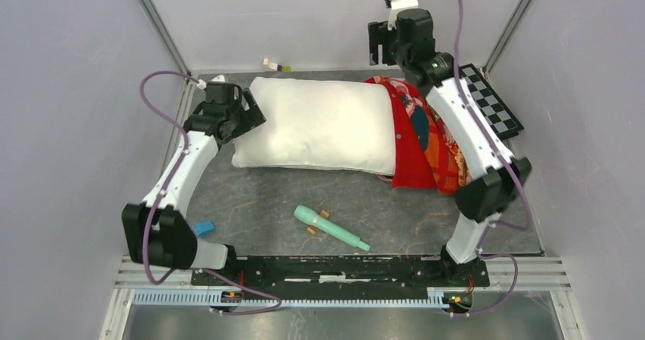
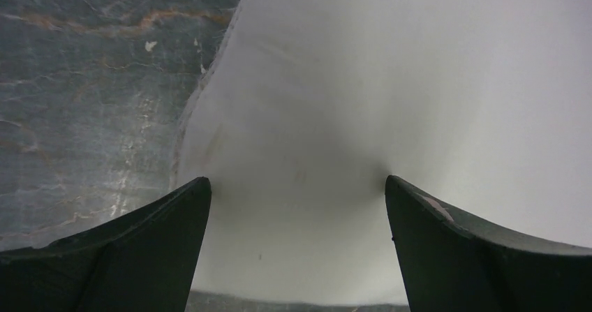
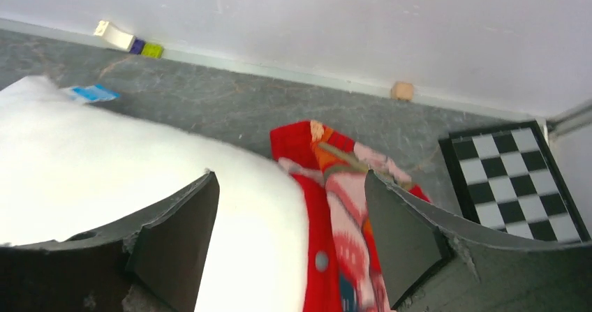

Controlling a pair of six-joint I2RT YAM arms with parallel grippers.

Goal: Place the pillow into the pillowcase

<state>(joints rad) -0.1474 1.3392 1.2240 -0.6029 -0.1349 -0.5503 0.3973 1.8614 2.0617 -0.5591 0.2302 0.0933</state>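
The pillow (image 1: 319, 127) lies on the bench (image 1: 266, 203), right end inside the pillowcase (image 1: 422, 138). Your left jaws and right jaws stand open, empty. Only the right wrist view shows a tan block (image 3: 402, 90) beyond the pillowcase.

No text reads anywhere; the pillowcase (image 1: 411, 154) print looks merely pictorial.

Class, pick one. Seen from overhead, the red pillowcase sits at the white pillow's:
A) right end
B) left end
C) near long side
A: the pillowcase is bunched at the right end of the pillow, the rest of which is bare white.
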